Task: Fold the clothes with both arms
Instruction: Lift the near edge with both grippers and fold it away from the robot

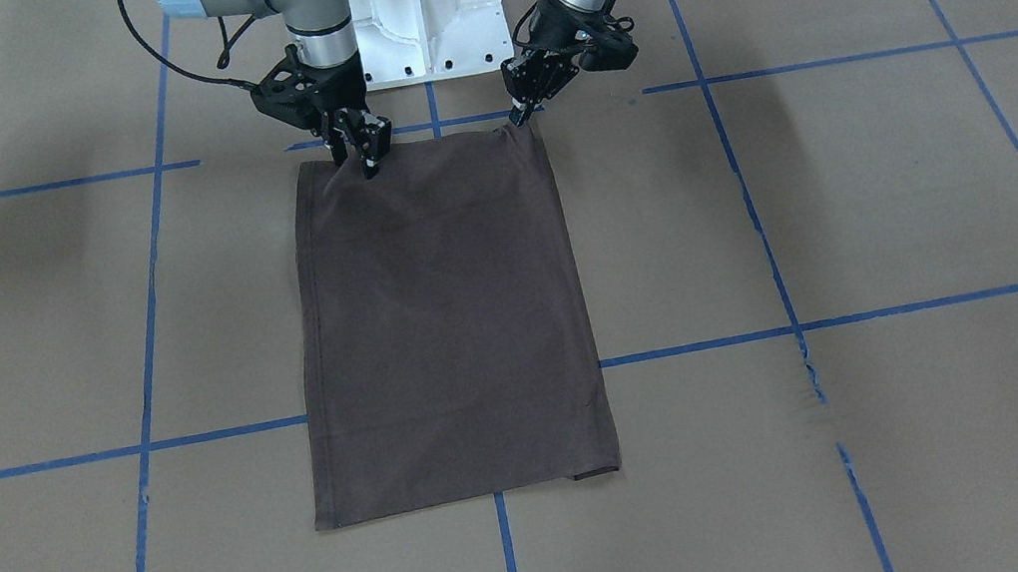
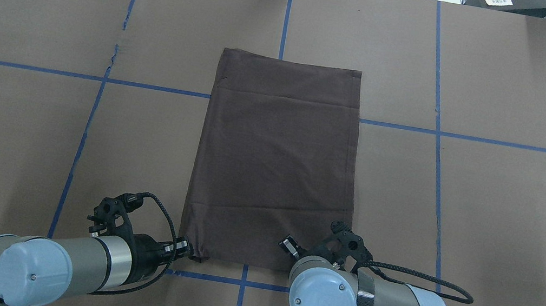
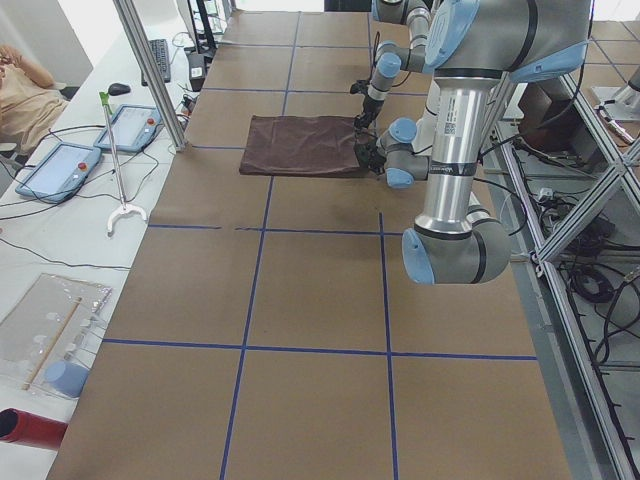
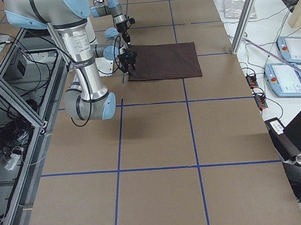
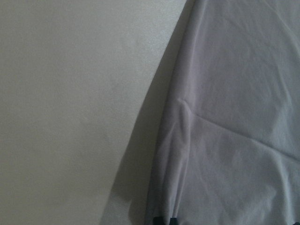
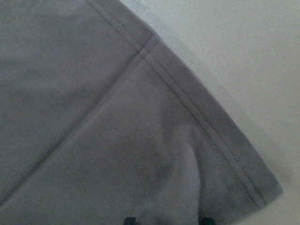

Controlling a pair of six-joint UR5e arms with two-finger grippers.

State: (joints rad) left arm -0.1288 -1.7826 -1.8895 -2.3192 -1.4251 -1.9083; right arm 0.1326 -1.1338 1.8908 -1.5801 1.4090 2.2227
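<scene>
Overhead exterior: dark brown T-shirt (image 2: 275, 159) folded to a long rectangle, flat at mid table (image 2: 488, 209), short edge twd robot. At its near corner the left gripper (image 1: 524, 114) is pinched tight on the cloth, which tents up. The right gripper (image 1: 368, 156) is at the other near corner, fingers (image 6: 130, 219) apart astride a raised pleat. Overhead its wrist hides it; wrist cams crop the tips.

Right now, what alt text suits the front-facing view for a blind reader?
A dark brown T-shirt, folded into a rectangle, lies on a brown table; the left pincer and right pincer touch its robot-side edge.
</scene>
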